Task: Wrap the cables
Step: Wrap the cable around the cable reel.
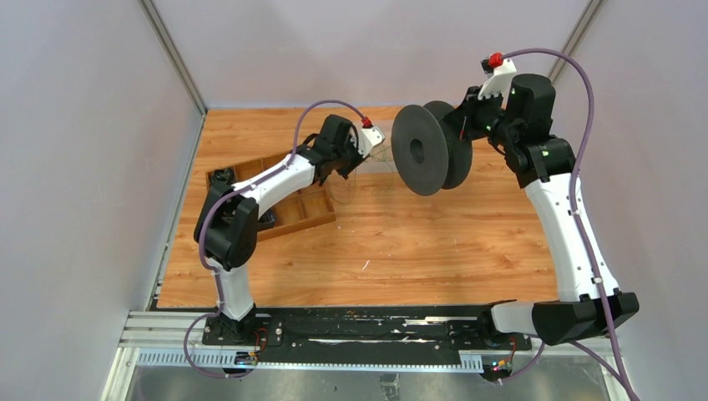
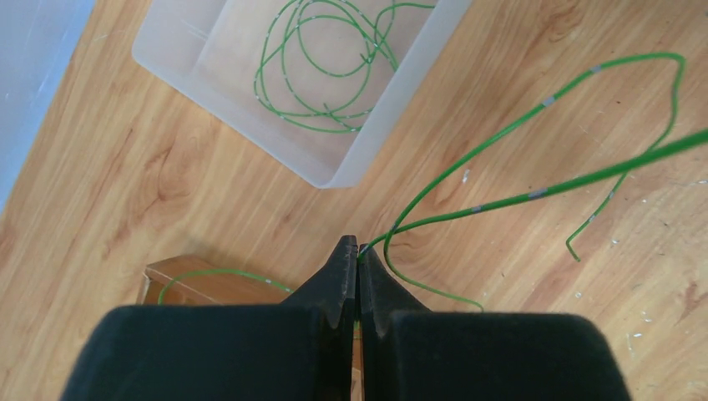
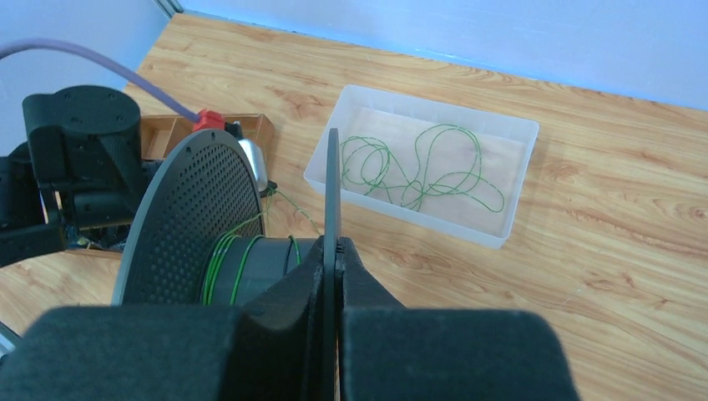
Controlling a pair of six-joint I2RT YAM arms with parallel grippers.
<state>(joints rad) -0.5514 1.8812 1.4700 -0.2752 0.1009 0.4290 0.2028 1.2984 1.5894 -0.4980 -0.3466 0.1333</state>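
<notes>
Left gripper (image 2: 359,251) is pinched tight on one green cable (image 2: 501,202), which runs off to its right toward the spool (image 3: 196,217). Right gripper (image 3: 336,246) is clamped on the spool's rim, holding it up edge-on with a few turns on the hub. Spare cables (image 3: 417,171) sit looped in the clear tray (image 3: 409,215) on the wooden table (image 1: 417,251), with pale walls around.

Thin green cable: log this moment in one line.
left gripper shut on thin green cable | right gripper shut on black perforated spool
</notes>
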